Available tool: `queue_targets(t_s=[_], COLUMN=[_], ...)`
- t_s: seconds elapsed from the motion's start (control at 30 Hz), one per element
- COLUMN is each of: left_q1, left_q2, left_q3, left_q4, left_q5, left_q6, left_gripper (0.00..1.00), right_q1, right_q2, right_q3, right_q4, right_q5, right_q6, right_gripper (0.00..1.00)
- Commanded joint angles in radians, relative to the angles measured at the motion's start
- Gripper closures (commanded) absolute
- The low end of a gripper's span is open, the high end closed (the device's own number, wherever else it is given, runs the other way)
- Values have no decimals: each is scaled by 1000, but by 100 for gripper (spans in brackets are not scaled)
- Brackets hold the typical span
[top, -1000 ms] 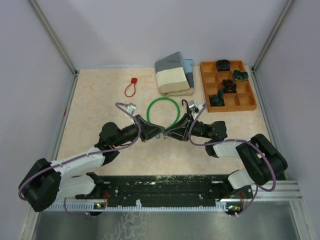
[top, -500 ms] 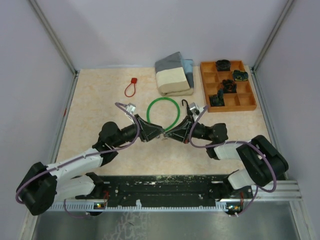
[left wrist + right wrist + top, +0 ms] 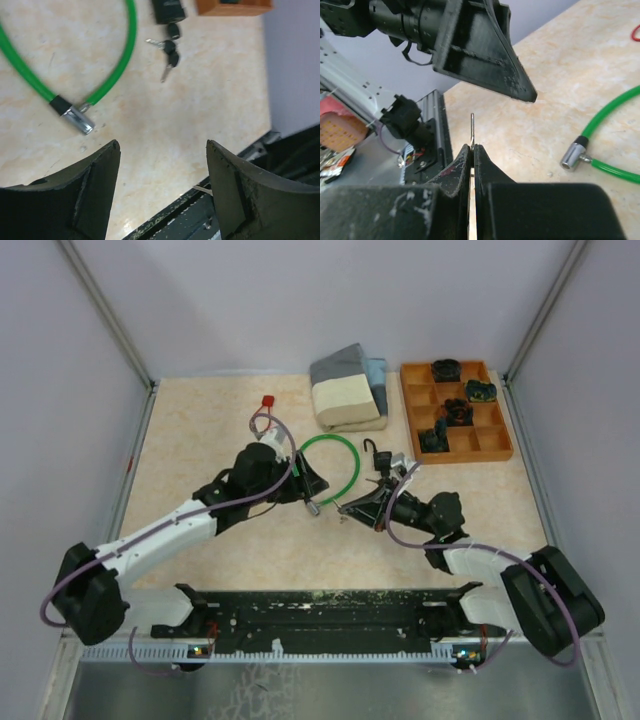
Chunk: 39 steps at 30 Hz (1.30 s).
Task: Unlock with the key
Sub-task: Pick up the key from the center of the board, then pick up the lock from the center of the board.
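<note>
Finds the right gripper (image 3: 345, 508) just off the near edge of the green cable loop (image 3: 330, 437), fingers pressed together and pinching a thin metal strip (image 3: 472, 127) poking straight out past the tips. Reads that strip as a key blade seen edge-on, though cannot say so for certain. Finds the left gripper (image 3: 162, 150) over the loop's left side, fingers spread wide, holding nothing.

Places the loop's metal pin end (image 3: 77, 120) at the loop's near edge, lying between the two grippers and plugged into the silver barrel at the cable's other end. Places the black lock body (image 3: 167, 10) just outside the loop's right side, well apart from the pin, with a bunch of keys (image 3: 169, 47) right at its near end. Cannot tell of any key seated in the keyhole.

Judges the coming move to turn on one relation: puts the lock body off to the far right of the right fingers, with the strip's long axis aiming leftward along the loop's near edge, away from it. Expects to need a turn of the right wrist before any insertion. Counts the right arm as the better placed, standing on the lock body's side of the loop.
</note>
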<state>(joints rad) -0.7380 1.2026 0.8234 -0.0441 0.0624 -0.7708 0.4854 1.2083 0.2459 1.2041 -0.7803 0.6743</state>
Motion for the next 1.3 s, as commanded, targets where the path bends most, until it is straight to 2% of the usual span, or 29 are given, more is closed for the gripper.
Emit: queue_targets(t_s=[0.0,0.2,0.43,0.63,1.1,1.27], left_q1=[-10,-17,-15,-15,-14,3], left_q2=[137,323,537,658,770,752], left_q3=[121,254,399,498,535,484], left_q4=[-339,-465,-567,-612,-616,-567], left_q5=[-91,-151,-197,-188,-164,-125], left_q6=[-24,-28,-29,2,40,20], left_gripper=[25,23,25,36,55,77], right_q1=[-7,-7,-7,-7,-7,-5], right_q2=[-95,-180,-182,-178,-165,-130], right_q3=[0,-16,-44,-50,-35,-22], right_q4=[-181,-308,-311,-303,-325,-325], right_q5=[103,214,349,377,367,338], right_q6=[-144,-212,-226,-223,-217,-169], right_gripper=[100,100,100,100,100,100])
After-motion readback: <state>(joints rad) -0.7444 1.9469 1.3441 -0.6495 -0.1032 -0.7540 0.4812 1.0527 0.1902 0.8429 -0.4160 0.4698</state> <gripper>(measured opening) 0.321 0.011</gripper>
